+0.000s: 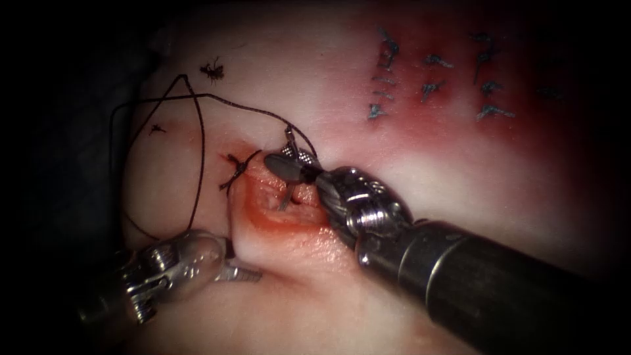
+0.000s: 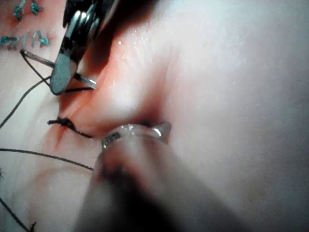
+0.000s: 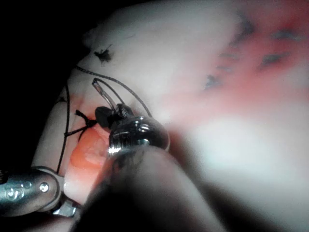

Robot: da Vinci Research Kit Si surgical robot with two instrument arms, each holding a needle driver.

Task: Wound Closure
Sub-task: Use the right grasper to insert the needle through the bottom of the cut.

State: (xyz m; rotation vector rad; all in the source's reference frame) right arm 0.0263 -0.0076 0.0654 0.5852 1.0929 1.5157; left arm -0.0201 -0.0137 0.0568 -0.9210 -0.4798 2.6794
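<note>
Nearest, the left hand point(image 1: 238, 271) grips the tissue point(image 1: 276, 253) at the near lip of the cut point(image 1: 282, 204), just left of it. Beyond, the right hand point(image 1: 289, 165) clamps the curved needle point(image 1: 288, 194) mid-curve; its tip dips into the open cut. One tied knot point(image 1: 235, 169) sits just left of that hand. Thread point(image 1: 197, 158) loops farther left over bare tissue. Red fluid point(image 1: 453, 141) stains the far right.
</note>
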